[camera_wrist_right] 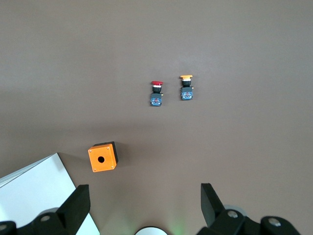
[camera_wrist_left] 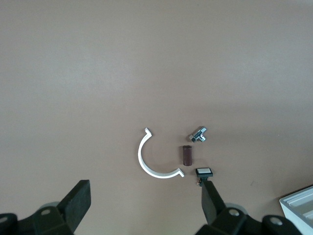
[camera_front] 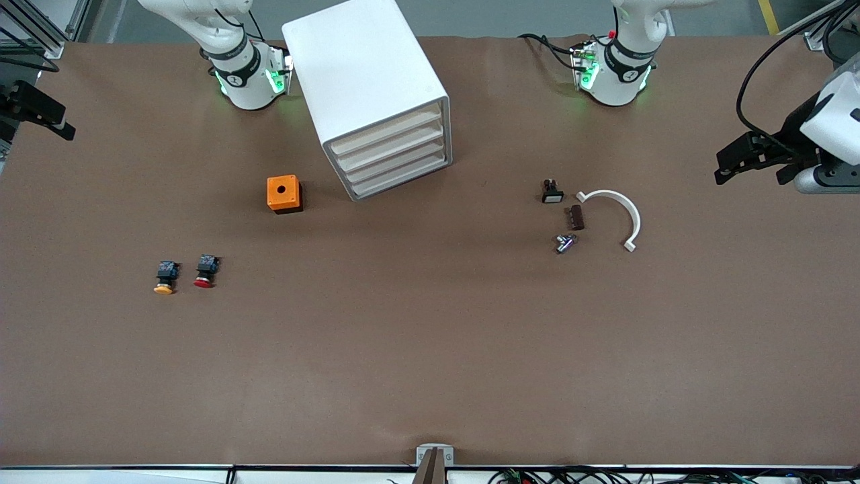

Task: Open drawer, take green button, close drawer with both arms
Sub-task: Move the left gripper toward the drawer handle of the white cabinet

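The white cabinet [camera_front: 366, 81] stands near the right arm's base, with all four cream drawer fronts shut. The bottom drawer [camera_front: 402, 179] is closed. The green-capped button is hidden. My left gripper [camera_front: 727, 165] is open and empty, high over the left arm's end of the table. In the left wrist view it [camera_wrist_left: 145, 191] hangs over bare table beside a white curved clip [camera_wrist_left: 149, 166]. My right gripper [camera_front: 40, 113] shows at the right arm's end. In the right wrist view it [camera_wrist_right: 145, 192] is open and empty, high above the table.
An orange box [camera_front: 283, 193] with a hole sits beside the cabinet. A red-capped button [camera_front: 205, 271] and a yellow-capped button [camera_front: 165, 277] lie nearer the camera. The white clip [camera_front: 621, 215], a white-capped switch [camera_front: 552, 192], a brown block [camera_front: 576, 217] and a metal part [camera_front: 564, 243] lie toward the left arm's end.
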Available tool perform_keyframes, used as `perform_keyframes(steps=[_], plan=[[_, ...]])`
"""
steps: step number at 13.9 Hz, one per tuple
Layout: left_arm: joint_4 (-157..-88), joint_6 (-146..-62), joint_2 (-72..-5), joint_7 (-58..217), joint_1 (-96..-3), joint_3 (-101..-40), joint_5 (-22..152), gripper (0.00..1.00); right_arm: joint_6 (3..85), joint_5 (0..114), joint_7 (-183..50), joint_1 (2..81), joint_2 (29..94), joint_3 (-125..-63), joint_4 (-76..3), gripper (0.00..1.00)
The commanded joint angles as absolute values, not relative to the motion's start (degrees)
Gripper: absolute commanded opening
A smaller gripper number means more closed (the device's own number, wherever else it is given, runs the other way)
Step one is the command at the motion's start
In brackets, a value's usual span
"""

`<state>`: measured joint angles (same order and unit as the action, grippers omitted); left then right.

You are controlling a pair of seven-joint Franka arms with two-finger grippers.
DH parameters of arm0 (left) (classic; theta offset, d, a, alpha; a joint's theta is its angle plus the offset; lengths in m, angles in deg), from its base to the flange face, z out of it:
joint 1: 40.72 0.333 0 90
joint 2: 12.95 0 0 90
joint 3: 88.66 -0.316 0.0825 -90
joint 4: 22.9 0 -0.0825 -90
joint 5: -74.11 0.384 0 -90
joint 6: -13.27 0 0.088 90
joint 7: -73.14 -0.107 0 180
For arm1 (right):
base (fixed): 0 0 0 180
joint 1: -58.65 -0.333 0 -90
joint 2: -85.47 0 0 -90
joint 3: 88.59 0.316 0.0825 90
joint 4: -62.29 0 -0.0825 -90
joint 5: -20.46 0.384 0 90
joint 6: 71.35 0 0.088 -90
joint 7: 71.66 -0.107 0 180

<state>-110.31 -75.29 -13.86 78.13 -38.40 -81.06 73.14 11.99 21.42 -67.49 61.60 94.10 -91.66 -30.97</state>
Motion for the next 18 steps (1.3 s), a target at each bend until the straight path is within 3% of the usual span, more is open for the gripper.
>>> perform_keyframes(steps=[1, 10, 18], plan=[[-109.21, -74.27, -14.18, 77.72, -38.25, -80.75, 74.11, 1.00, 11.97, 20.73, -67.17, 60.94, 94.79, -91.93, -31.31, 1.00], [-109.30, -74.27, -15.05, 77.97, -37.46, -81.10, 73.23, 1.00, 11.80, 20.73, -67.26, 60.94, 94.79, -91.93, -31.31, 1.00], [-109.57, -74.27, -23.57, 78.50, -41.32, -80.40, 71.83, 1.00, 11.62, 20.73, -67.26, 60.94, 94.70, -91.93, -31.31, 1.00]])
